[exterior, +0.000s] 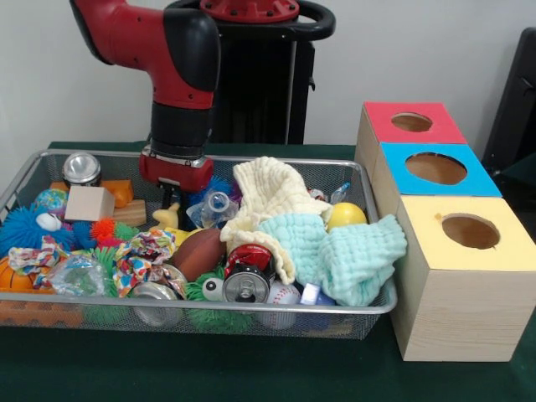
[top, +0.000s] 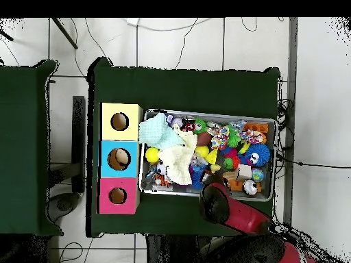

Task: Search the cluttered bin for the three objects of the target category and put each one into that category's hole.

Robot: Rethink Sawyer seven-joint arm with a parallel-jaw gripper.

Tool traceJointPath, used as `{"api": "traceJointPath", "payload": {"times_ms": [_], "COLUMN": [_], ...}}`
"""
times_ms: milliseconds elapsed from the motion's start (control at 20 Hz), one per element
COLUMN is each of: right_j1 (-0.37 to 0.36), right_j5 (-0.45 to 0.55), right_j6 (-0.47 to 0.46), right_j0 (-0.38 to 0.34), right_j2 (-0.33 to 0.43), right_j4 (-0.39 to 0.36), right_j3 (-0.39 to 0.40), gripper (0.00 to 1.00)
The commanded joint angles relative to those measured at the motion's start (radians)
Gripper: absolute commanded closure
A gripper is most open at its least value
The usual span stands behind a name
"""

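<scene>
The silver wire mesh bin (exterior: 378, 306) takes up the left and middle of the front view and is full of mixed things. It also shows in the overhead view (top: 273, 159). My gripper (exterior: 173, 198) reaches down into the bin's back middle, and its tip is sunk among the clutter beside a yellow duck (exterior: 170, 218) and a clear plastic bottle (exterior: 211, 206). Nothing shows in its hold. To the bin's right stand three wooden boxes, each with a round hole on top: red (exterior: 412, 122), blue (exterior: 435, 168) and yellow (exterior: 470, 231).
In the bin lie a cream cloth (exterior: 268, 194), a mint cloth (exterior: 347, 251), a brown football (exterior: 198, 251), soda cans (exterior: 246, 286), a yellow ball (exterior: 345, 214), a wooden block (exterior: 88, 203), a baseball and spiky toys. In the overhead view my arm (top: 226, 207) crosses the bin's near rim.
</scene>
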Motion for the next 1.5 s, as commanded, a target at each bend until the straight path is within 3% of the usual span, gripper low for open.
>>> {"api": "traceJointPath", "payload": {"times_ms": [50,550,900,1000,1200,1500], "right_j1": [0.028,-0.201,-0.336,-0.388,-0.419,-0.457], "right_j5": [0.009,0.179,0.342,0.412,0.464,0.572], "right_j6": [0.171,0.169,0.140,0.137,0.149,0.185], "right_j0": [0.012,0.114,0.162,0.186,0.192,0.309], "right_j2": [0.118,0.074,0.073,0.063,0.082,0.011], "right_j4": [-0.022,0.047,0.043,0.057,0.064,0.103], "right_j3": [-0.056,0.066,0.102,0.105,0.101,0.031], "gripper": [1.00,1.00,1.00,1.00,1.00,1.00]}}
